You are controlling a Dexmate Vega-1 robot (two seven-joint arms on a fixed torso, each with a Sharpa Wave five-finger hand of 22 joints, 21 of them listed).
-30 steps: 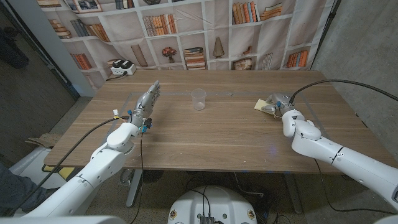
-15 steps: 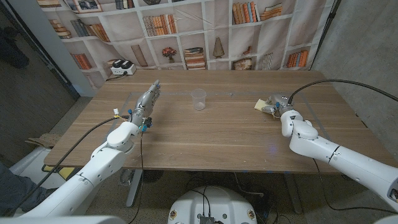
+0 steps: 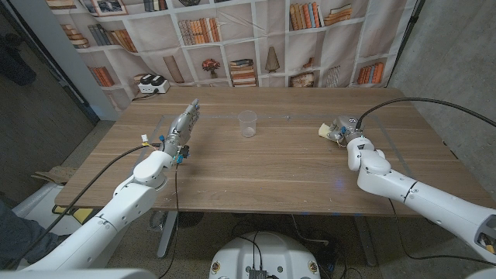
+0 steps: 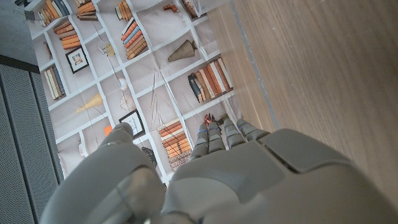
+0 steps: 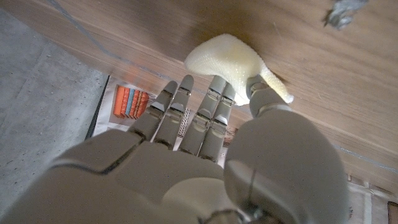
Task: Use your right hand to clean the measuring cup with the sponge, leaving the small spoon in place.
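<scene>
The clear measuring cup point(image 3: 247, 123) stands upright at the middle of the table's far half. The pale yellow sponge point(image 3: 323, 130) is at the right, against my right hand point(image 3: 342, 129). In the right wrist view the sponge point(image 5: 227, 58) is bent, pinched between the thumb and fingertips point(image 5: 214, 87) of my right hand point(image 5: 205, 162), close over the wood. A small greyish thing point(image 5: 340, 13), perhaps the small spoon, lies on the table beyond the sponge. My left hand point(image 3: 183, 126) stays at the left, fingers stretched out and holding nothing, well apart from the cup.
The wooden table point(image 3: 263, 170) has bare wood across its near half. A bookshelf-print backdrop point(image 3: 232, 39) hangs behind the far edge, with a small white device point(image 3: 151, 84) on the table's back left corner. Cables trail from both arms.
My right hand has shifted slightly left and away from me, with the sponge at its fingertips. The left hand and the cup have not moved.
</scene>
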